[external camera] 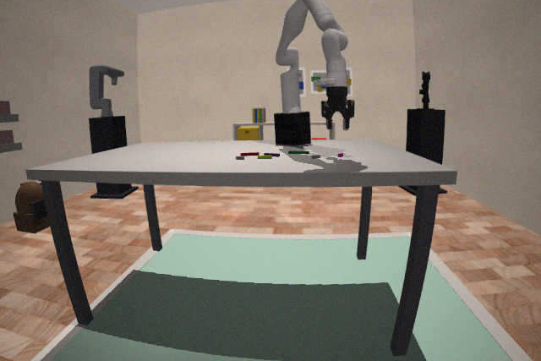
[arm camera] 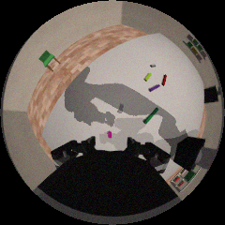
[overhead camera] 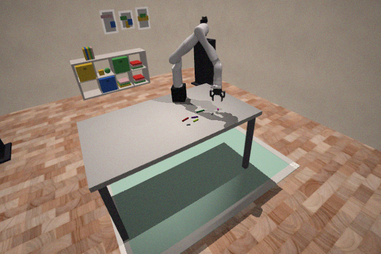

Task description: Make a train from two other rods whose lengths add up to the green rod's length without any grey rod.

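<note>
My gripper (overhead camera: 216,94) is open and empty, hanging well above the table near its far right side; it also shows in the exterior view (external camera: 337,118) and the wrist view (arm camera: 111,142). A short magenta rod (overhead camera: 218,109) (arm camera: 110,134) (external camera: 340,155) lies flat on the table right below it. The green rod (overhead camera: 200,110) (arm camera: 151,115) (external camera: 298,152) lies to its left. A grey rod (arm camera: 121,108) (external camera: 315,156) lies between them. Further left lie a purple rod (overhead camera: 194,117), a red rod (overhead camera: 185,119), a lime rod (overhead camera: 195,120) and a second grey rod (overhead camera: 188,124), all apart.
The arm's black base (overhead camera: 178,92) stands on the table's far edge. The table's right edge (overhead camera: 246,116) is well away from the magenta rod. A shelf (overhead camera: 111,71) and a black pedestal (overhead camera: 203,62) stand on the floor behind.
</note>
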### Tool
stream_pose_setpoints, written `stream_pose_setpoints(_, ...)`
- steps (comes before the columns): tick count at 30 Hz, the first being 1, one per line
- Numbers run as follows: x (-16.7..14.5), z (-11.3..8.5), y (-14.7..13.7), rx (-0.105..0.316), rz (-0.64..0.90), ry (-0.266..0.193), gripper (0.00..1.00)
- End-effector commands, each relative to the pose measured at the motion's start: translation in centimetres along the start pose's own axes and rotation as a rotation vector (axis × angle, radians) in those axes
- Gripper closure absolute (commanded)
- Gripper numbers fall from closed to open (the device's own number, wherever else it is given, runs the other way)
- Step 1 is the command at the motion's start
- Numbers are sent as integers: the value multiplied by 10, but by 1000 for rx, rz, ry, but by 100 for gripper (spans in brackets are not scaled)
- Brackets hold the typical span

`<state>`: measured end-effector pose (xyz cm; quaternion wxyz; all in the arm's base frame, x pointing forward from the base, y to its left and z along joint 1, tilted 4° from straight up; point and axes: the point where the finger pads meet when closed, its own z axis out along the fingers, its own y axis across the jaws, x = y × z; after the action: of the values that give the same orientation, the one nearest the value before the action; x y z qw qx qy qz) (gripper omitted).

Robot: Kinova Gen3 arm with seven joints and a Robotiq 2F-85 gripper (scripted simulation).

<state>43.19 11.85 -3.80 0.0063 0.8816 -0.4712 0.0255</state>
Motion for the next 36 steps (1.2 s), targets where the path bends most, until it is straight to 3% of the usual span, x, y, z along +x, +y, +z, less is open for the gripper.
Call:
stream_pose_setpoints(1, 34, 3, 21, -4, 139, -1, 0)
stream_pose_setpoints(7, 82, 8, 60, -3, 416, -7, 0)
stream_pose_setpoints(9, 82, 8, 60, -3, 416, -7, 0)
stream_pose_setpoints(11, 105, 11, 84, -2, 567, -7, 0)
stream_pose_setpoints(20, 161, 16, 156, 2, 977, 7, 0)
stream_pose_setpoints(27, 169, 17, 170, 2, 1052, 12, 0)
stream_pose_setpoints(28, 169, 17, 170, 2, 1052, 12, 76)
stream_pose_setpoints(36, 169, 17, 170, 2, 1052, 12, 76)
